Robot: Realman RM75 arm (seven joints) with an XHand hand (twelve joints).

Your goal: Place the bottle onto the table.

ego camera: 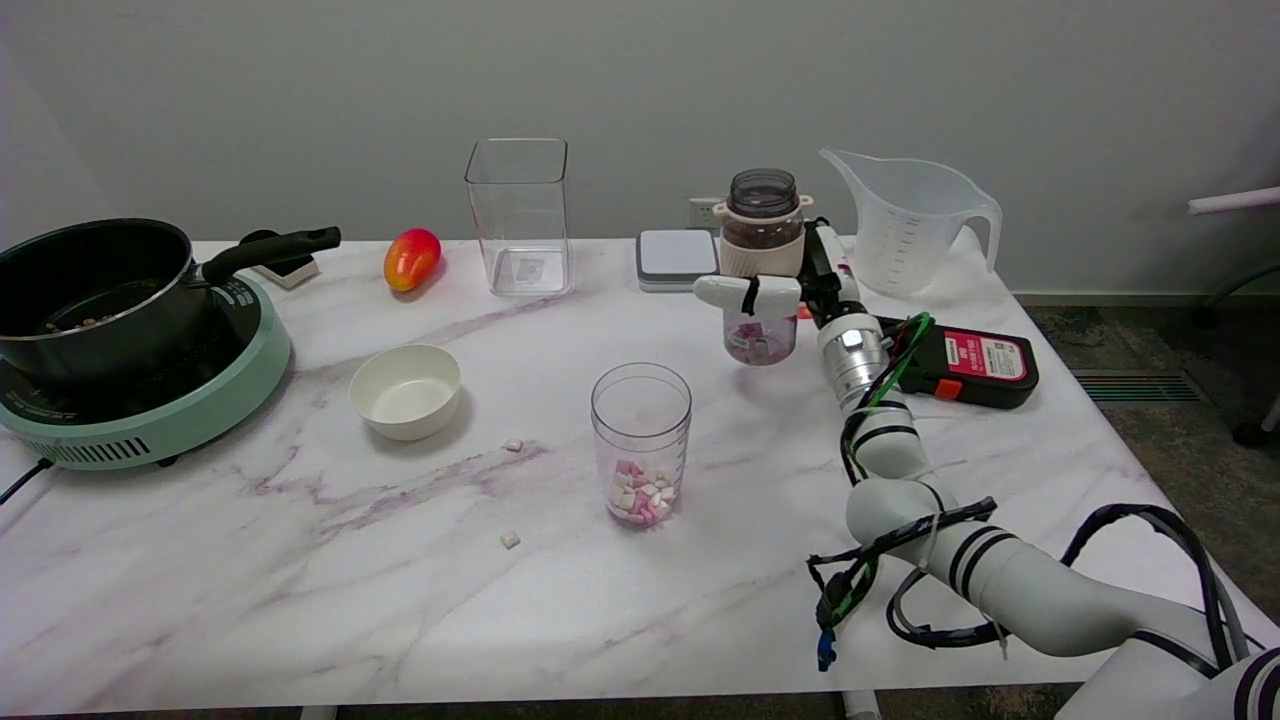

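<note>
The bottle [760, 340] is a small clear one with pink and white pieces in its bottom, right of the table's middle. My right hand [785, 290] grips it around its middle, white fingers [745, 291] wrapped across the front, with the arm reaching in from the lower right. The bottle stands upright, its base at or just above the marble table [300, 580]; I cannot tell whether it touches. Its mouth is above the hand.
A clear glass [641, 445] with pink and white pieces stands in front. Behind the hand: a white scale [677, 257], measuring jug [910, 222]. A black-and-red device [975, 365] lies right. White bowl [405, 390], pot [95, 290] on cooker, mango [411, 258], square container [518, 215] sit left.
</note>
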